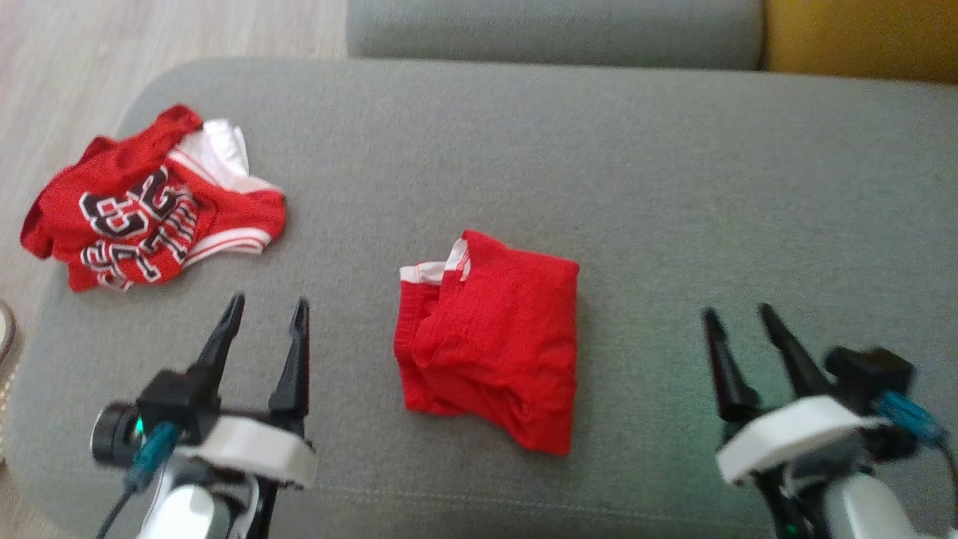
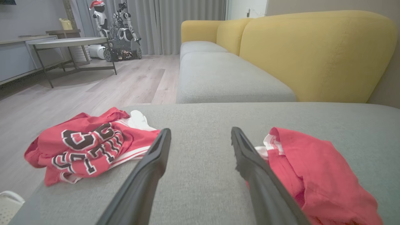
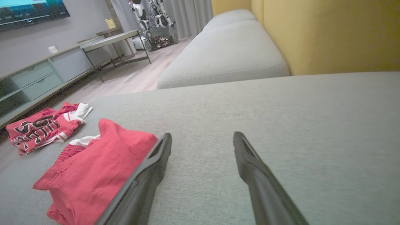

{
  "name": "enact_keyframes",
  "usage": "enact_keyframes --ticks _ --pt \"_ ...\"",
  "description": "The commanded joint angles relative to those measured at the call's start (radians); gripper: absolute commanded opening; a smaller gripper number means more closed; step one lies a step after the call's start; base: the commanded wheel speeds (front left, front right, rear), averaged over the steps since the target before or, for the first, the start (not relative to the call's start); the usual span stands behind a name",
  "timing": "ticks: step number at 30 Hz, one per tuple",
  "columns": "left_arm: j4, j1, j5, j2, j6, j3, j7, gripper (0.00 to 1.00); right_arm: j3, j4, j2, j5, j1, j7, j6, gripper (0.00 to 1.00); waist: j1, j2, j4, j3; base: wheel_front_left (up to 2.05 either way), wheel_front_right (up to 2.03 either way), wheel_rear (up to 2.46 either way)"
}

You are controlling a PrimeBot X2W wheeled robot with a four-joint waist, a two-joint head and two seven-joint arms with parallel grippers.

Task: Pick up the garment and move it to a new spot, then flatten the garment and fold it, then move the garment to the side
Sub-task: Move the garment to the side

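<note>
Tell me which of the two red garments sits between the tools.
The plain red garment with white trim, folded between the left tool and right tool. The other, the lettered jersey, lies crumpled at the left edge of the grey cushion.

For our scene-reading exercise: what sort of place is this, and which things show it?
Likely a living room: a grey and yellow sofa, a wall screen above a low cabinet, a wooden floor.

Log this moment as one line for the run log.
left hand: open, empty | right hand: open, empty | plain red garment: roughly folded, between hands on grey cushion | printed red jersey: crumpled, cushion's left end
</note>
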Motion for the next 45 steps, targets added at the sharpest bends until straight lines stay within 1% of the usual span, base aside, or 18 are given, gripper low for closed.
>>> enact_keyframes --ticks 1,11,14,17,21,22,23,24,28,32,33,35,37,39,45 --pt "-0.033 -0.066 -0.001 0.012 -0.007 0.037 -0.014 1.00 0.038 -0.020 -0.006 0.005 -0.061 -0.010 -0.001 1.00 0.0000 0.0000 0.021 0.033 0.00 0.00 0.00" --pt "0.012 -0.167 -0.003 -0.036 -0.041 0.010 -0.051 1.00 0.258 0.292 -0.006 0.132 -0.241 -0.075 -0.001 1.00 0.0000 0.0000 0.092 0.121 0.00 0.00 0.00" --pt "0.021 -0.178 -0.002 -0.045 -0.046 0.009 -0.058 1.00 0.309 0.385 -0.006 0.186 -0.286 -0.088 -0.001 1.00 0.0000 0.0000 0.100 0.134 0.00 0.00 0.00" --pt "0.025 -0.184 0.000 -0.051 -0.048 0.008 -0.063 1.00 0.366 0.478 -0.006 0.213 -0.325 -0.074 -0.001 1.00 0.0000 0.0000 0.103 0.146 0.00 0.00 0.00" --pt "0.032 -0.190 0.002 -0.055 -0.052 0.011 -0.066 1.00 0.460 0.546 -0.006 0.260 -0.364 -0.067 -0.001 1.00 0.0000 0.0000 0.100 0.157 0.00 0.00 0.00" --pt "0.034 -0.192 0.002 -0.056 -0.053 0.012 -0.067 1.00 0.479 0.558 -0.006 0.269 -0.372 -0.067 -0.001 0.78 0.0000 0.0000 0.099 0.159 0.00 0.00 0.00" --pt "0.036 -0.194 0.003 -0.057 -0.054 0.014 -0.067 1.00 0.493 0.567 -0.006 0.279 -0.379 -0.071 -0.001 0.02 0.0000 0.0000 0.097 0.160 0.00 0.00 0.00" --pt "0.039 -0.196 0.003 -0.058 -0.055 0.017 -0.068 1.00 0.511 0.587 -0.006 0.283 -0.394 -0.076 -0.001 0.00 0.0000 0.0000 0.092 0.162 0.00 0.00 0.00" --pt "0.041 -0.196 0.006 -0.060 -0.056 0.025 -0.069 1.00 0.522 0.601 -0.006 0.256 -0.429 -0.101 -0.001 0.00 0.0000 0.0000 0.068 0.161 0.00 0.00 0.00" --pt "0.034 -0.190 0.009 -0.058 -0.056 0.033 -0.070 1.00 0.499 0.602 -0.007 0.177 -0.460 -0.094 -0.001 0.00 0.0000 0.0000 0.023 0.160 0.00 0.00 0.00" --pt "0.034 -0.190 0.009 -0.058 -0.056 0.033 -0.070 1.00 0.499 0.602 -0.007 0.177 -0.460 -0.094 -0.001 0.00 0.0000 0.0000 0.023 0.160 0.00 0.00 0.00" --pt "0.028 -0.187 0.011 -0.056 -0.055 0.037 -0.070 1.00 0.485 0.586 -0.020 0.142 -0.470 -0.076 -0.001 0.00 0.0000 0.0000 -0.009 0.161 0.00 0.00 0.00" --pt "0.020 -0.184 0.013 -0.053 -0.055 0.039 -0.070 1.00 0.472 0.559 -0.053 0.109 -0.477 -0.051 -0.001 0.00 0.0000 0.0000 -0.044 0.164 0.00 0.00 0.00" --pt "0.012 -0.184 0.016 -0.048 -0.057 0.042 -0.070 1.00 0.462 0.519 -0.100 0.087 -0.486 -0.019 -0.001 0.00 0.0000 0.0000 -0.082 0.171 0.00 0.00 0.00" --pt "-0.010 -0.203 0.025 -0.033 -0.067 0.039 -0.070 1.00 0.417 0.370 -0.296 0.067 -0.527 0.107 -0.001 0.00 0.0000 0.0000 -0.174 0.214 0.00 0.00 0.00"
